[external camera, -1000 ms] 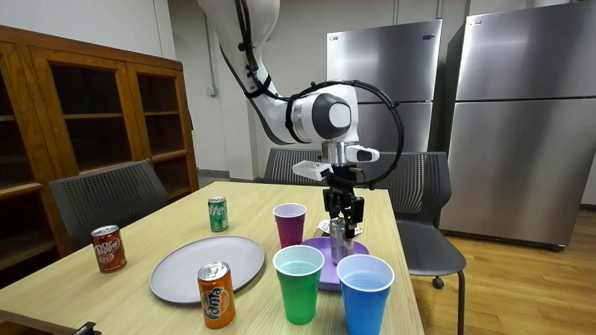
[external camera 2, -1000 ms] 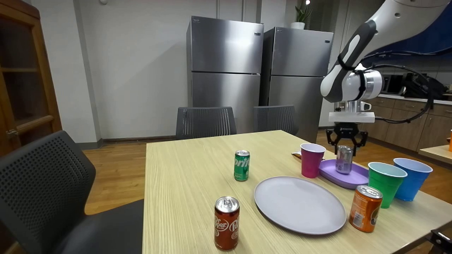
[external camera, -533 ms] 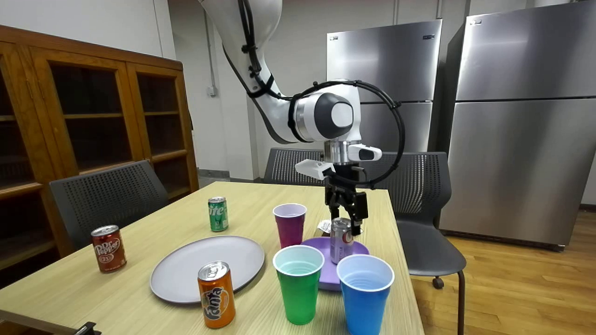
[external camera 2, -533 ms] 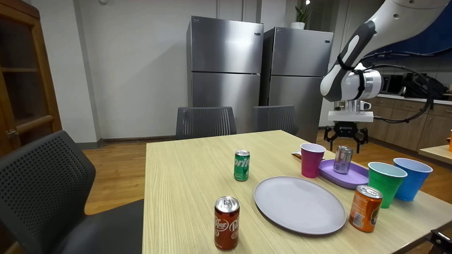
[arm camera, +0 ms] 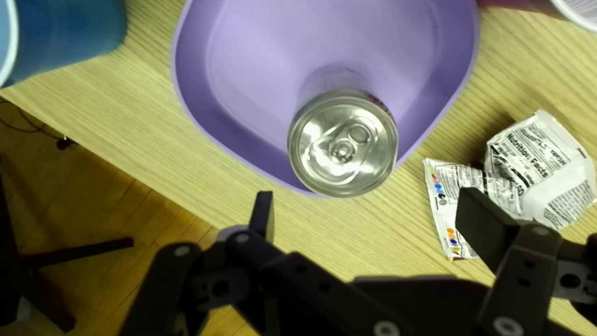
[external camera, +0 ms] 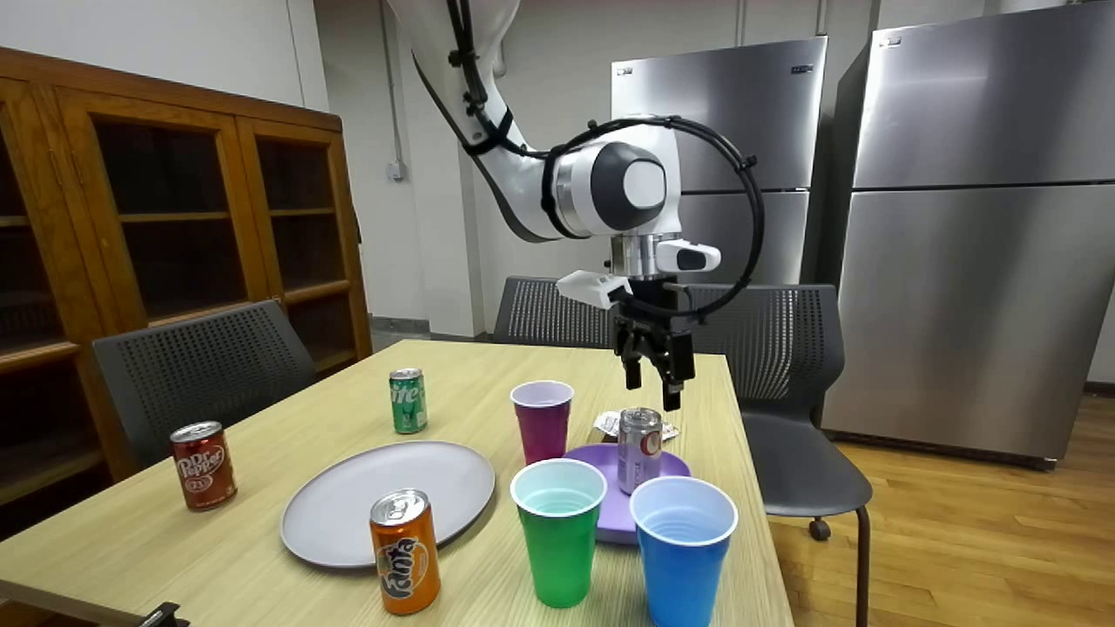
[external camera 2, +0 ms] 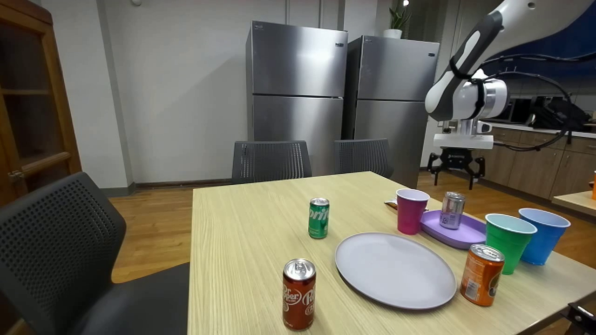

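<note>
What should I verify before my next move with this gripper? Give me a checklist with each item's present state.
Gripper open: ok, its fingers stand apart with nothing held.
Silver can free of the gripper: ok, its top is below the fingers in an exterior view.
Can upright on the purple plate: ok, it stands inside the rim.
Nearby cups upright: ok for the maroon cup, green cup and blue cup.
Wrapper fully visible in the wrist view: not ok, a finger covers part of it.
Can full: cannot tell, its contents do not show.
</note>
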Tool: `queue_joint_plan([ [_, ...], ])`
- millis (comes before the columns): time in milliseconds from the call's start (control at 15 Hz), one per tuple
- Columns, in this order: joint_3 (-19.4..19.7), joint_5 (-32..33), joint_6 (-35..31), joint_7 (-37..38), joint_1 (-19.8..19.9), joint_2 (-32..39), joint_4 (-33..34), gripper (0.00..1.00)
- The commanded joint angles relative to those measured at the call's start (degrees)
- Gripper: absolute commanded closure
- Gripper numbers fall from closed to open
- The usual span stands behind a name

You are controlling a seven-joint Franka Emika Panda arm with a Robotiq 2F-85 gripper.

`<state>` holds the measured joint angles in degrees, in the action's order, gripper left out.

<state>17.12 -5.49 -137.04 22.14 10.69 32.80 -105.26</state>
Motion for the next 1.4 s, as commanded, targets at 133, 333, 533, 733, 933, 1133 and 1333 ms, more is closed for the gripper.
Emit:
queue_joint_plan([
  [133,-0.92,-0.24,-0.14,-0.05,-0.19,-7.88,-4.35,0.00],
  [333,-1.61,-0.39,0.24,-0.20,-0.69,-11.21,-6.48,0.00],
  [533,-3.09,-1.03,0.64,-0.82,-0.99,-14.06,-9.32,0.00],
  [733,-4.50,-1.57,0.50,-1.00,-1.50,-15.35,-11.76,0.00],
  [933,-5.83,-2.69,0.38,-1.35,-1.98,-15.32,-13.63,0.00],
  [1133,-6.58,-3.02,0.03,-1.29,-2.49,-14.66,-14.89,0.00],
  [1333,-6.46,-2.22,-1.31,-0.60,-3.09,-14.05,-16.04,0.00],
])
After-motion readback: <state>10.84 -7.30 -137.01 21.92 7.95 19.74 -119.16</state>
